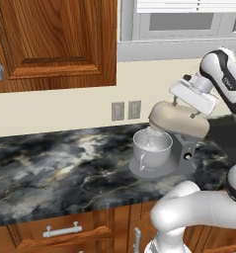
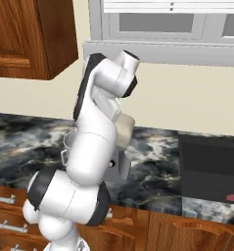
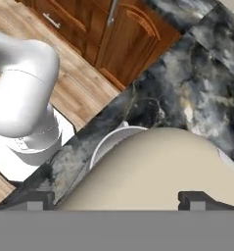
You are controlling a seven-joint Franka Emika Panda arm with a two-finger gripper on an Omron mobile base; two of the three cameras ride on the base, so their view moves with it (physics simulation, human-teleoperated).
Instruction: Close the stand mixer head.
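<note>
The beige stand mixer head (image 1: 181,122) lies on its grey stand (image 1: 186,154), on the dark marble counter (image 1: 55,168). Its whisk (image 1: 154,134) dips into the mouth of the grey-white bowl (image 1: 151,150). My gripper (image 1: 184,108) rests on top of the head, open, with both fingers spread across the housing. In the hand view the fingertips (image 3: 37,198) sit wide apart over the beige head (image 3: 152,169), with the bowl rim (image 3: 107,142) just beyond it. From the right base view my arm hides most of the head (image 2: 127,127).
Two wall outlets (image 1: 125,110) sit behind the mixer, and a wooden upper cabinet (image 1: 55,44) hangs to the left. A black sink is set into the counter to the mixer's right. Drawers and cabinet doors (image 1: 65,232) run below the counter edge.
</note>
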